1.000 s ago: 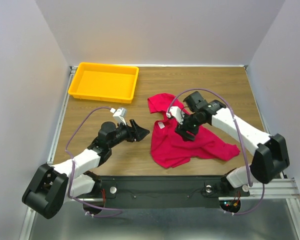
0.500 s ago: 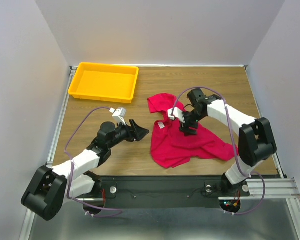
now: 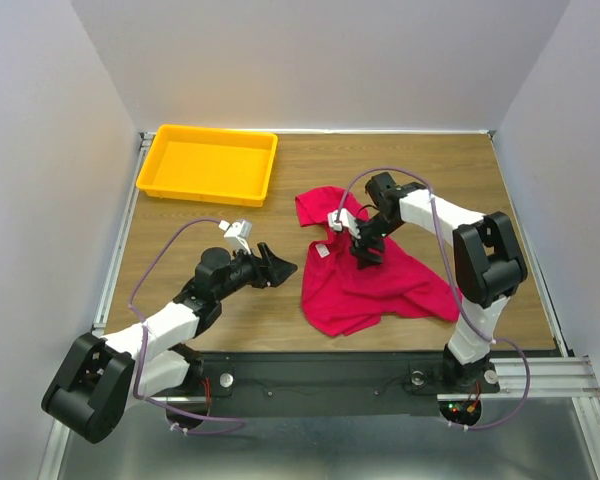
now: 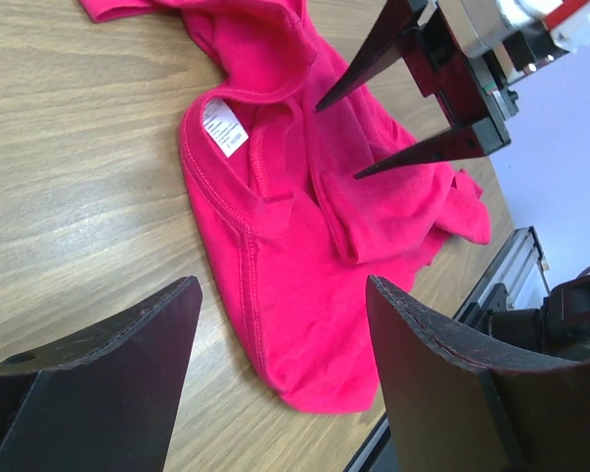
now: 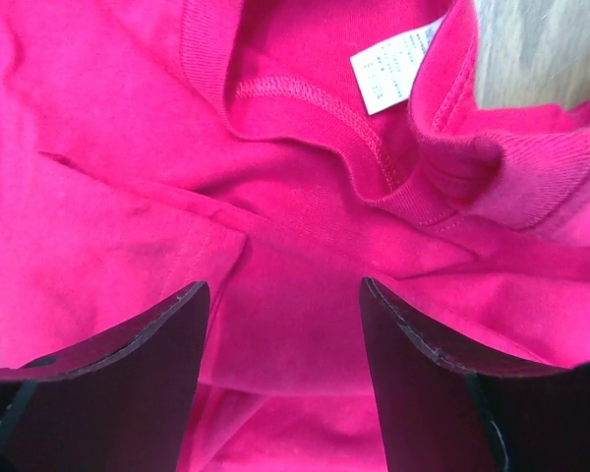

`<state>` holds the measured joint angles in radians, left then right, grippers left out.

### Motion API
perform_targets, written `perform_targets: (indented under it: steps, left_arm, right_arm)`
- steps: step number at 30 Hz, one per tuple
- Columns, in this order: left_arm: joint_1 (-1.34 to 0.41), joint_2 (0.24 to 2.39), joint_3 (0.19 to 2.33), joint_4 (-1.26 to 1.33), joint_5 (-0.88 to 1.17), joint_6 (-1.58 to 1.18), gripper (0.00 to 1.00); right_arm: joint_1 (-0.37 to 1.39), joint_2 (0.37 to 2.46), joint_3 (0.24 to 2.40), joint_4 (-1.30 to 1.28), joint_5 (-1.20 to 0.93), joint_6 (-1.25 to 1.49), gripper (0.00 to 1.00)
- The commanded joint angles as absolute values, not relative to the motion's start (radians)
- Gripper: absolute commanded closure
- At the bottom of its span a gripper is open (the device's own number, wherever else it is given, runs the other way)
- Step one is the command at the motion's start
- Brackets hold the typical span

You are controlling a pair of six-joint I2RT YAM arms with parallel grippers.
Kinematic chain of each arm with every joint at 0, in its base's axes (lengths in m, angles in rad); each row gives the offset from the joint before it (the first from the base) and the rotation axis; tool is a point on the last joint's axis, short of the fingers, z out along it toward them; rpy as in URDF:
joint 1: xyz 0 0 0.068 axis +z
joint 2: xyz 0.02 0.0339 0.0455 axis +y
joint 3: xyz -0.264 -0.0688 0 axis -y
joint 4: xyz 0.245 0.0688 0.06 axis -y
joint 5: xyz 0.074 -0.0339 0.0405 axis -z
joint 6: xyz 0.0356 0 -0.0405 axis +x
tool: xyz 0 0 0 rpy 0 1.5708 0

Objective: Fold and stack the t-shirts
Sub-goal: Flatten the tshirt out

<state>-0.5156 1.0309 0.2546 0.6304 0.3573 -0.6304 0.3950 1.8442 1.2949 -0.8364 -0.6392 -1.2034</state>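
A wooden tabletop (image 3: 450,170) carries two things. A crimson-pink t-shirt (image 3: 365,290) lies on it crumpled and unfolded, directly beneath the right gripper (image 3: 365,252), whose fingers are spread above the cloth near the collar. The shirt's white neck label (image 3: 322,250) faces up between that gripper and the left gripper (image 3: 280,265). The shirt's near edge starts just past the left gripper's tips. A yellow tray (image 3: 208,165) sits flat on the tabletop well beyond the left gripper, by the far left corner
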Motion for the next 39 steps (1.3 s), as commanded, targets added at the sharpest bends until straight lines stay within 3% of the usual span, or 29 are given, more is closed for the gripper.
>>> perform_targets:
  steps: [1, 6, 8, 12, 19, 23, 24, 28, 39]
  left_arm:
    - [-0.518, 1.009, 0.249, 0.675, 0.353, -0.624, 0.21]
    - [-0.518, 1.006, 0.247, 0.676, 0.351, -0.627, 0.21]
    - [-0.52, 1.006, 0.245, 0.676, 0.351, -0.627, 0.21]
    - [-0.519, 1.005, 0.242, 0.676, 0.354, -0.627, 0.21]
    - [-0.518, 0.999, 0.241, 0.676, 0.353, -0.629, 0.21]
    - [-0.519, 1.0, 0.244, 0.676, 0.356, -0.629, 0.21]
    - [-0.518, 0.997, 0.242, 0.676, 0.356, -0.63, 0.21]
    - [-0.52, 0.994, 0.241, 0.676, 0.356, -0.629, 0.21]
    - [-0.52, 0.991, 0.236, 0.675, 0.354, -0.632, 0.21]
  right_arm:
    - [0.402, 1.878, 1.347, -0.821, -0.67, -1.183, 0.32]
    - [0.403, 1.904, 1.345, -0.822, -0.67, -1.172, 0.36]
    - [0.403, 1.902, 1.339, -0.824, -0.673, -1.161, 0.42]
    - [0.402, 1.862, 1.321, -0.825, -0.681, -1.146, 0.71]
    - [0.402, 1.747, 1.319, -0.822, -0.664, -1.085, 0.87]
    - [0.4, 1.714, 1.327, -0.818, -0.669, -1.032, 0.82]
    - [0.4, 1.71, 1.321, -0.819, -0.673, -1.023, 0.68]
    - [0.402, 1.718, 1.266, -0.844, -0.729, -1.029, 0.5]
    - [0.448, 1.833, 1.244, -0.87, -0.703, -1.083, 0.42]
